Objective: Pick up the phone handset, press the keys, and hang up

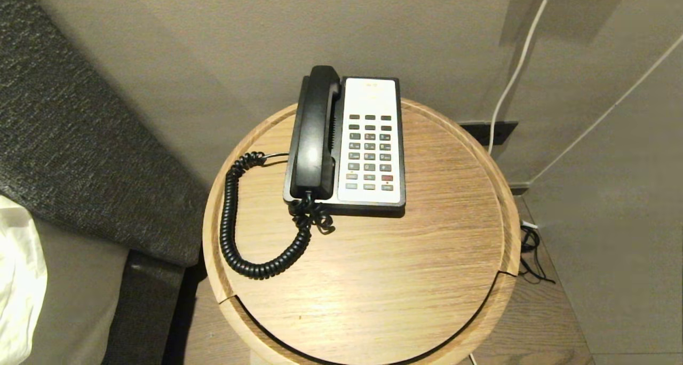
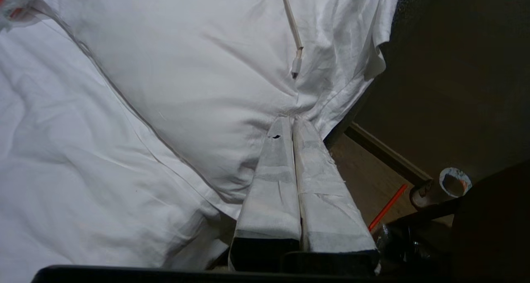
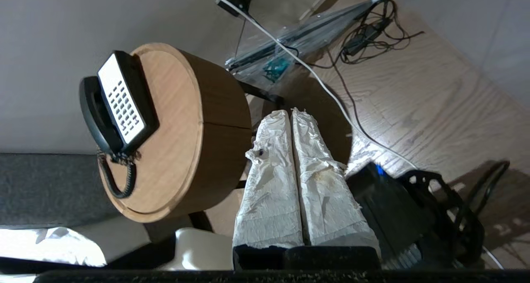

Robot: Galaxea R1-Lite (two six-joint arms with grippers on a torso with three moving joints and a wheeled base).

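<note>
The glossy black phone handset point(image 1: 315, 133) point(image 3: 94, 117) lies in its cradle on the left side of the desk phone, its coiled cord point(image 1: 235, 231) looping over the round wooden table point(image 1: 427, 258). The keys point(image 1: 370, 154) point(image 3: 123, 107) form a grid in the white faceplate. Neither arm shows in the head view. My left gripper point(image 2: 293, 118) is shut and empty, its white-wrapped fingers pressed together over white bedding. My right gripper point(image 3: 290, 111) is shut and empty too, held low beside the table's drum-shaped side point(image 3: 219, 121), well away from the phone.
A grey upholstered headboard point(image 1: 80, 130) and white bedding point(image 1: 16, 269) flank the table's left. White cables point(image 1: 515, 71) run down the wall at the right, with tangled black cords point(image 1: 531, 253) on the wood floor. A charging cable point(image 2: 295, 47) lies on the pillow.
</note>
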